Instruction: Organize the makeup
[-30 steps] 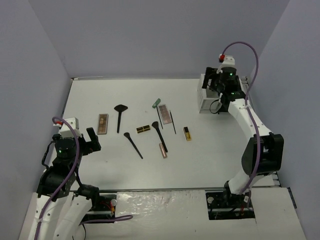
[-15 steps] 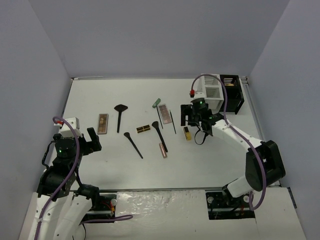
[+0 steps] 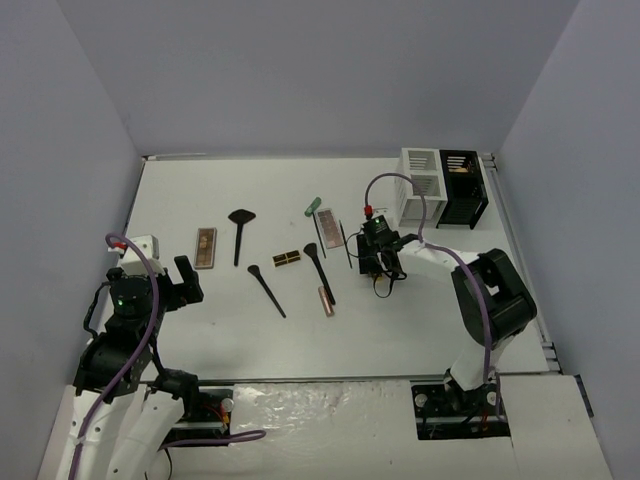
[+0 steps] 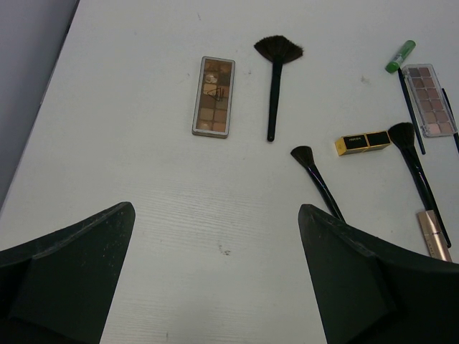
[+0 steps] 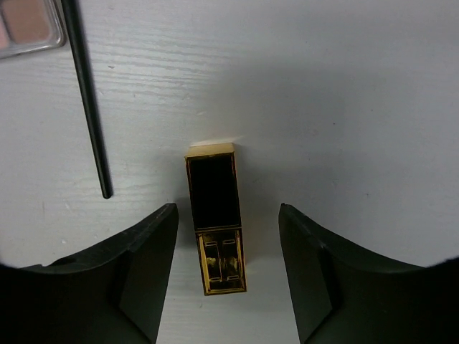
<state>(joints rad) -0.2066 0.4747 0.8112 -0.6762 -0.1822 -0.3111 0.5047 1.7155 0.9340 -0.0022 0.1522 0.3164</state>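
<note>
Gold-trimmed black lipstick case [image 5: 212, 188] lies flat on the counter [image 3: 200, 180], right of its middle and well apart from the far right corner, where the white organizer box [image 3: 420, 185] and the black organizer box [image 3: 462, 187] stand side by side. Right tool [image 5: 228, 240] hangs directly over the case, fingers spread with one along each long side, neither touching it as far as the wrist view shows. Step in hand, by judgement: pinch the case for carrying to a box. Notes for a clean grasp: the case's long axis runs along the gap, so closing across the narrow width is correct. The case sits nearer one finger than the other, so a small sideways correction to centre it should prevent a shove on closing. Pads would best bracket the black body rather than the gold end, where the grip may slip. Thin black liner brush [image 5: 87, 107] lies just beside the case, outside the fingers, and should stay outside. Left tool [image 4: 215, 244] hovers spread and empty near the near left corner, with the brown palette [image 4: 213, 96] and fan brush [image 4: 275, 72] ahead of it.
</note>
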